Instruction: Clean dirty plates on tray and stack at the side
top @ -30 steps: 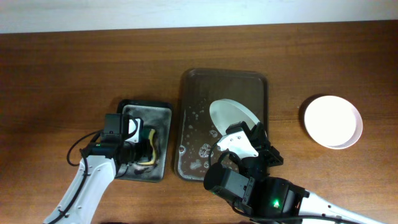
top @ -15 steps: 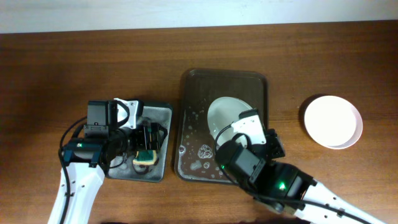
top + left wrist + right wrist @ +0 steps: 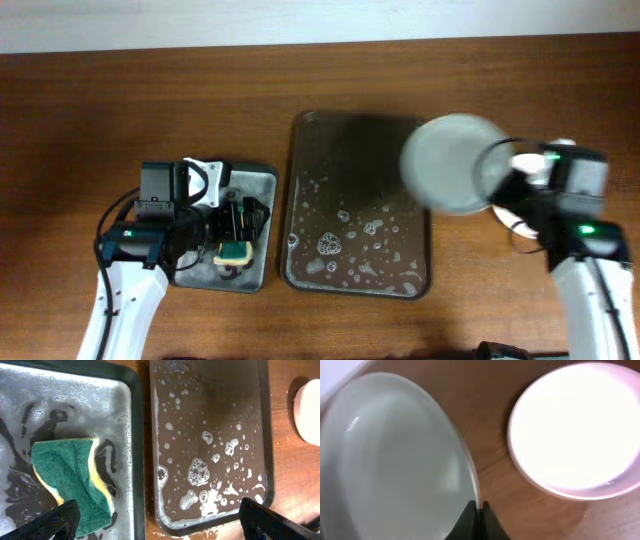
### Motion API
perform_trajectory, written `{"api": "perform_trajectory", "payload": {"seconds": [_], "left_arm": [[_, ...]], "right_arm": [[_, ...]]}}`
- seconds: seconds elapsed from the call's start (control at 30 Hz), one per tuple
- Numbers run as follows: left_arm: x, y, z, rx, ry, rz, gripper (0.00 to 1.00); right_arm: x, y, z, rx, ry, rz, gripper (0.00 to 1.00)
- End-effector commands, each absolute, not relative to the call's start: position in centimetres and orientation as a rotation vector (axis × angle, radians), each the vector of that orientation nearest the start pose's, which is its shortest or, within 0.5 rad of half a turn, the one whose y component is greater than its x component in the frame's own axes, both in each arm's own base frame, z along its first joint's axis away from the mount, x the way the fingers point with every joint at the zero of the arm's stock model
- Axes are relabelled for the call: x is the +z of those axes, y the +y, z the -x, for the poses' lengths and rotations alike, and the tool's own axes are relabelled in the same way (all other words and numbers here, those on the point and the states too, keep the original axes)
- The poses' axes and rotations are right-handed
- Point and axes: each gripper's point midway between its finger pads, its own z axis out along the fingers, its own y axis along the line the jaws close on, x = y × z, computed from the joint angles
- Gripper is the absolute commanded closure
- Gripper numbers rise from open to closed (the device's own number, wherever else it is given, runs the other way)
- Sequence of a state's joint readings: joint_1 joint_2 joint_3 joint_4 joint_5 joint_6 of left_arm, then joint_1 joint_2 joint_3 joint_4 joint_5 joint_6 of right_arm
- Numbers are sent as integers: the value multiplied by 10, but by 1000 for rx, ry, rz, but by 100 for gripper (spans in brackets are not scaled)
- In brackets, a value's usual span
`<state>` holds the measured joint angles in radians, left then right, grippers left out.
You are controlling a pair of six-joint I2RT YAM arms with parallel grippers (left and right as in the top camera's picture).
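Note:
My right gripper point(image 3: 503, 172) point(image 3: 478, 519) is shut on the rim of a white plate point(image 3: 452, 163) point(image 3: 395, 460) with no red smear showing. It holds the plate in the air over the right edge of the dark brown tray point(image 3: 300, 200) point(image 3: 265, 435). The tray holds only suds and water. Another clean white plate point(image 3: 575, 435) lies on the table just right of the held one, mostly hidden under my right arm in the overhead view. My left gripper point(image 3: 235, 225) point(image 3: 159, 512) is open and empty over the small black tray.
A small black tray point(image 3: 258, 178) point(image 3: 100, 390), wet with suds, sits left of the brown tray. A green and yellow sponge point(image 3: 232, 251) point(image 3: 70, 485) lies in it. Bare wooden table surrounds both trays.
My right gripper lowered the held plate somewhat and carried it right, toward the plate at the side. My left gripper rose off the sponge, then stayed still.

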<state>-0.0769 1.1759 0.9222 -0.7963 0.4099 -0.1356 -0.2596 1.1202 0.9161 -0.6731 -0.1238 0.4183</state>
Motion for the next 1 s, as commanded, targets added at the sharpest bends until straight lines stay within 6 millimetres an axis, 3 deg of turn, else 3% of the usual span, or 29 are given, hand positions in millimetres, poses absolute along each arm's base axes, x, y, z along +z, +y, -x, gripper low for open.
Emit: {"api": "perform_trajectory", "payload": {"seconds": [0.0,0.07,0.1,0.23,0.27,0.3,0.37,0.43,0.5,0.53,0.6,0.67,0.77,0.9,0.97], "left_arm": [[161,-91,-283,-624,2582,-74,0],[161,-91,-283,-624,2582,-74,0],[161,-91,-283,-624,2582,-75,0],[161,-91,-283,-624,2582,-75,0],[161,-91,-283,-624,2582,-74,0],[161,-91,-283,-624,2582,-75,0],[161,-91,-283,-624,2582,-75,0],[161,-91,-283,-624,2582,-75,0],[161,-91,-283,-624,2582,-75,0],[161,-91,-283,-624,2582,-74,0],[161,-91,-283,-624,2582,-74,0],[161,-91,-283,-624,2582,-75,0],[161,-91,-283,-624,2582,-75,0],[161,-91,-283,-624,2582,-74,0],[161,-91,-283,-624,2582,-74,0]], "right_arm": [[165,-130,-301,237,2181,-1100,96],[143,-176,-288,159,2144,-1271,96],[118,-198,-277,117,2155,-1388,96],[63,-213,-266,125,2239,-1542,96],[55,-213,-266,129,2254,-1555,85],[52,-215,-271,133,2255,-1534,49],[68,-207,-291,266,2241,-1423,43],[113,-184,-323,467,2213,-1189,41],[153,-152,-340,599,2212,-994,41],[179,-116,-345,662,2243,-812,41],[189,-63,-333,691,2348,-633,41],[169,-17,-305,582,2575,-542,41],[127,32,-277,407,2829,-364,43],[83,85,-241,377,3037,-230,65],[70,105,-221,361,3125,-188,64]]}}
